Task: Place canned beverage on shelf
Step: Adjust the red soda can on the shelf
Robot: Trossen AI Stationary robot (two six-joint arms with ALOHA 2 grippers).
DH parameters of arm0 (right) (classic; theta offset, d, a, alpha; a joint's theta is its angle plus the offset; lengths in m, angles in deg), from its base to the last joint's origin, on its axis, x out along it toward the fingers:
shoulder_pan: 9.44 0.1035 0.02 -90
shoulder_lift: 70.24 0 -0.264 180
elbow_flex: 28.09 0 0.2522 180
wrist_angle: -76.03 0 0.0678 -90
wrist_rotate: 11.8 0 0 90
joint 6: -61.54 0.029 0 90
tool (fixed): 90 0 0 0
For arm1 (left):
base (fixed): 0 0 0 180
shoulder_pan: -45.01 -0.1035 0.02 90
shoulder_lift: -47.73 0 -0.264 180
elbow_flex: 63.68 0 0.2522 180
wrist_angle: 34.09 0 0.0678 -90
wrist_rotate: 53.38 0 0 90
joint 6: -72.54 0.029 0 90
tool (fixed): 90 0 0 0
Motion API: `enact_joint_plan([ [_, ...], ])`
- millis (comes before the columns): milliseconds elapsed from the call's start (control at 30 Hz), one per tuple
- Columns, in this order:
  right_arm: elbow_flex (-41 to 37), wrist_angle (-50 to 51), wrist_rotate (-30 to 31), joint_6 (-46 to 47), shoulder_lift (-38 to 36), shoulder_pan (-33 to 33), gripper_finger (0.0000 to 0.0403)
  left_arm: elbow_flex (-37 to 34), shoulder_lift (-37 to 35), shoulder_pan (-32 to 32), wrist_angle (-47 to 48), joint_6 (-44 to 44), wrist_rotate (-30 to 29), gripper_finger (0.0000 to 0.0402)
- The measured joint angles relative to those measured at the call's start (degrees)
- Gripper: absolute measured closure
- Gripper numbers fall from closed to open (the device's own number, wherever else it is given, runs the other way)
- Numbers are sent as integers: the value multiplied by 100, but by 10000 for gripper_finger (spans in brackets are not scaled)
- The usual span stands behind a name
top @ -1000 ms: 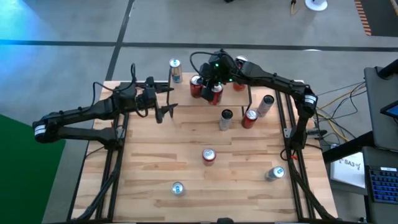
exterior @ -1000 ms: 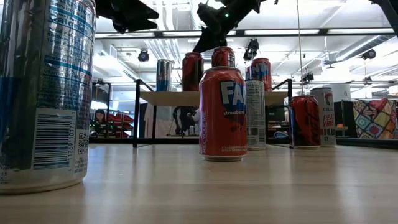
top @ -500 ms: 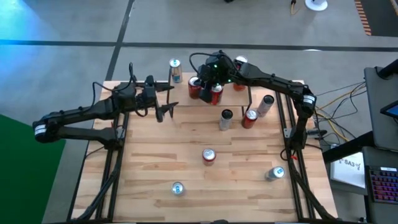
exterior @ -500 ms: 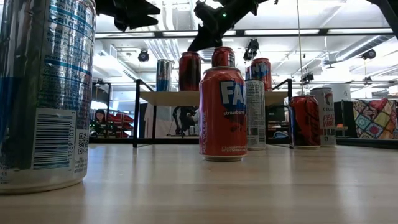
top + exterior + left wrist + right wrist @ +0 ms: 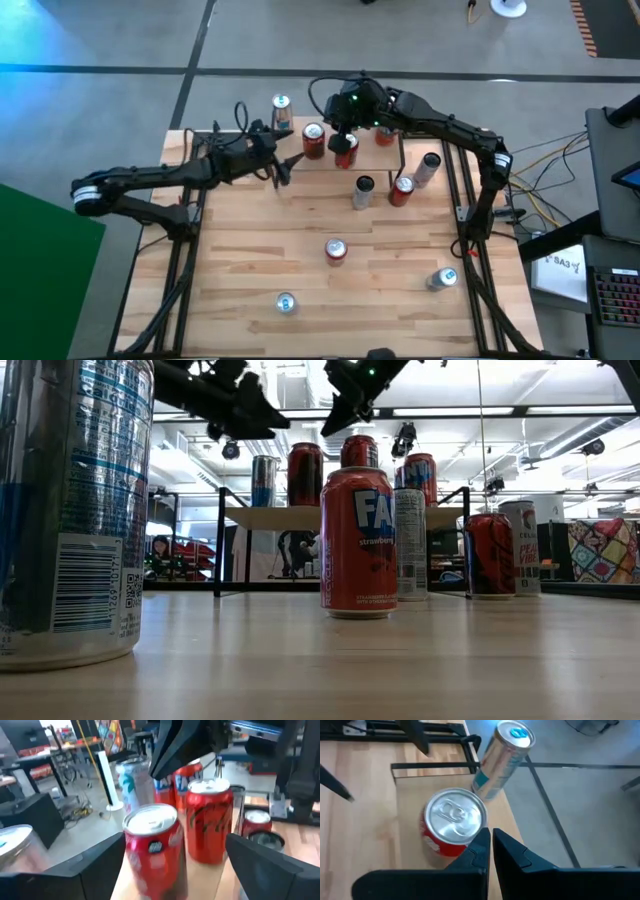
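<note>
Now the left gripper (image 5: 293, 165), fingers apart, sat at nine o'clock of the red can (image 5: 313, 140); a bump could tip it off the shelf (image 5: 300, 517). The right gripper (image 5: 342, 128) was pinched together, empty.

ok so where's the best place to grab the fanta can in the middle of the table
Around mid-body, pinched across the round wall, coming from above. The fanta can stands upright and alone on the table, with nothing close on either side. Its flat top offers no hold.

Two red cans (image 5: 155, 850) (image 5: 209, 820) between the left hand's (image 5: 175, 865) spread fingers (tall pale can (image 5: 134, 780) behind)
</note>
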Motion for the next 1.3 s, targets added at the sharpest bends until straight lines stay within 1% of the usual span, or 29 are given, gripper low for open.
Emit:
enact_joint_plan([
  [100, 5, 113, 1, -49, -23, 4, 391, 15, 252, -7, -437, -14, 38, 56],
  [167, 5, 190, 19, -64, -23, 0, 391, 20, 350, -7, -678, -14, -141, 46],
  [333, 5, 293, 21, -92, -25, -3, 391, 22, 289, -9, -489, 160, -372, 30],
  [567, 5, 286, 21, -195, -26, -3, 390, 22, 104, -83, -212, -426, -416, 5],
  [667, 5, 285, 19, -204, -27, -3, 390, 22, 71, -138, 58, -587, -405, 7],
  [767, 5, 283, 19, -204, -27, -3, 390, 22, 150, -135, 30, -616, -370, 11],
  [900, 5, 275, 19, -241, -27, -3, 390, 22, 337, -134, -38, -428, -145, 12],
  [1033, 3, 271, 19, -241, -27, -3, 390, 22, 618, -134, -45, -236, -112, 11],
  [1300, 1, 275, 19, -241, -27, -3, 390, 22, 1105, -194, -768, -105, -117, 11],
])
